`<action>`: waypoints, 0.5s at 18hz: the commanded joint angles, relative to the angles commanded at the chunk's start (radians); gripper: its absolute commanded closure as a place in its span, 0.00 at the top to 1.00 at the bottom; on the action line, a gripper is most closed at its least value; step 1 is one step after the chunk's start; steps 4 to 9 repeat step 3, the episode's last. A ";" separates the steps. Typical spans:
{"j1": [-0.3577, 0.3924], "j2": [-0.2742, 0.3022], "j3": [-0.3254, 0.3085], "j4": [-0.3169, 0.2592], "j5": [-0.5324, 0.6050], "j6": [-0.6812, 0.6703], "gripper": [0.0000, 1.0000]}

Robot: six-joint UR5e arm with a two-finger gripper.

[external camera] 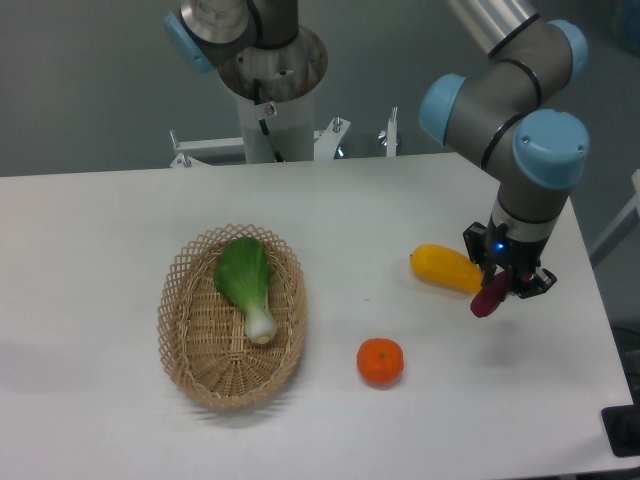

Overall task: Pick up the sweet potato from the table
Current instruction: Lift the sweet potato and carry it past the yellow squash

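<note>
The sweet potato (488, 299), small and reddish-purple, is between the fingers of my gripper (505, 282) at the right side of the white table (400, 200). Its lower end sticks out below the fingers; its upper part is hidden by them. The gripper is shut on it and points down, just right of the yellow oblong fruit (447, 268). The sweet potato is clear of the tabletop.
A wicker basket (190, 350) at the left holds a green leafy vegetable (246, 280). A round orange (380, 361) lies in front of the middle. The robot's base (270, 90) stands at the table's back edge. The right table edge is close to the gripper.
</note>
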State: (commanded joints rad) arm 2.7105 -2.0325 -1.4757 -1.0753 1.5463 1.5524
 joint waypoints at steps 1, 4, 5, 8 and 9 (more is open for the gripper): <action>0.002 0.000 0.000 0.000 0.002 0.000 0.19; 0.002 -0.002 0.000 0.000 0.014 0.000 0.19; 0.002 -0.002 0.000 0.000 0.014 0.000 0.19; 0.002 -0.002 0.000 0.000 0.014 0.000 0.19; 0.002 -0.002 0.000 0.000 0.014 0.000 0.19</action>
